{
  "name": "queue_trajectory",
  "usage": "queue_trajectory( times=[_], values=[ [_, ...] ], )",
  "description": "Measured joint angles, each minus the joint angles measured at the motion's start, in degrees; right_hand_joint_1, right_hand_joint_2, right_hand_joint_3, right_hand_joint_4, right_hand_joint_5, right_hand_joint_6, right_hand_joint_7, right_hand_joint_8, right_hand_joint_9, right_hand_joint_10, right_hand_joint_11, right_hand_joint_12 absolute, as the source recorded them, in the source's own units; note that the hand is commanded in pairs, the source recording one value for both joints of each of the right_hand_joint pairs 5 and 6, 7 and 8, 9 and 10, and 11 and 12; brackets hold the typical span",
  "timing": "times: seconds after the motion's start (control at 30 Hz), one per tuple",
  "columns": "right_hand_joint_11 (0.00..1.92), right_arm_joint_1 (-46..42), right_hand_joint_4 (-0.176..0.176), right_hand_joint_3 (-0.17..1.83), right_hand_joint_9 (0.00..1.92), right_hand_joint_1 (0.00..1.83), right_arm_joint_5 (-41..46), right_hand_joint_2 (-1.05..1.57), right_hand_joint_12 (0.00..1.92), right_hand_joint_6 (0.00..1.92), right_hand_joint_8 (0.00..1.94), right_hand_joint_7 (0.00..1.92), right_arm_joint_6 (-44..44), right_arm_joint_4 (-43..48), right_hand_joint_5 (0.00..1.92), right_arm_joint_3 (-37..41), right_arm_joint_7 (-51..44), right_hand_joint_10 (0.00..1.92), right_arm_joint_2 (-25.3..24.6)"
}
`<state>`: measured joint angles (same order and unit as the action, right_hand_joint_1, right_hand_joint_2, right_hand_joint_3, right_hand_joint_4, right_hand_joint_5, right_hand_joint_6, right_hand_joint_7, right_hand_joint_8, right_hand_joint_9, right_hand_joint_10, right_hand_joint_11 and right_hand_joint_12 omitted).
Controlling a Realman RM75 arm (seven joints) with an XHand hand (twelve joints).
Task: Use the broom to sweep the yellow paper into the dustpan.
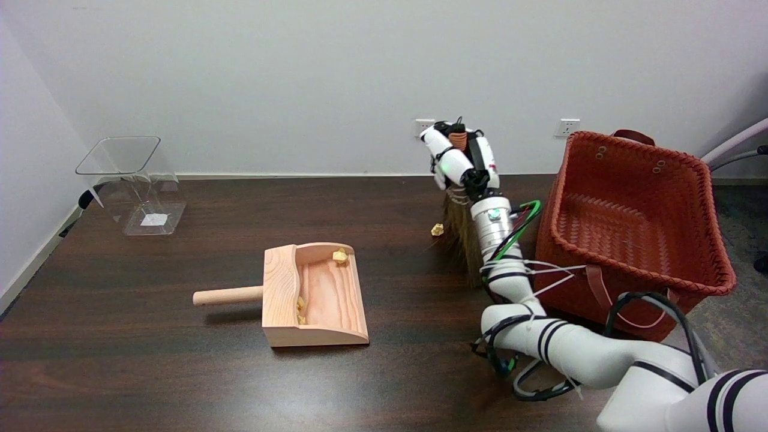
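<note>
Head view: right hand (pixel 461 157) grips the broom (pixel 462 231) by its handle, bristles on the tabletop (pixel 180 372). Several yellow paper bits (pixel 340 256) already lie in the dustpan (pixel 315 294), well left of the hand. One scrap (pixel 437 228) remains just left of the bristles, apparently unswept.

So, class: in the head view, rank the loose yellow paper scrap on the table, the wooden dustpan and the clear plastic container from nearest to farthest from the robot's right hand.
1. Loose yellow paper scrap: just below and left of the right hand, by the broom bristles.
2. Wooden dustpan: table centre, further left.
3. Clear plastic container: far left, near the wall.
</note>
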<state>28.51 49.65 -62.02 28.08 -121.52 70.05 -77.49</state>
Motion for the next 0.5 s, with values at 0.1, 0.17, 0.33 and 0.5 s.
queue_trajectory(
  times=[0.1,0.17,0.33,0.5],
  values=[
    [1.92,-0.66,0.0,0.67,1.92,0.75,-0.13,1.57,1.92,1.92,1.92,1.92,0.41,0.51,1.92,0.06,1.49,1.92,-1.05],
    [1.92,-1.16,0.0,0.64,1.92,0.76,-0.12,1.57,1.92,1.92,1.92,1.92,0.8,1.27,1.92,0.09,2.29,1.92,-1.67],
    [1.92,-2.8,0.0,0.55,1.92,0.75,0.22,1.57,1.92,1.92,1.92,1.92,2.16,4.59,1.92,0.11,3.99,1.92,-2.91],
    [1.92,-4.54,0.0,0.5,1.92,0.75,1.13,1.57,1.92,1.92,1.92,1.92,3.67,8.07,1.92,0.02,5.03,1.92,-3.98]
  ],
)
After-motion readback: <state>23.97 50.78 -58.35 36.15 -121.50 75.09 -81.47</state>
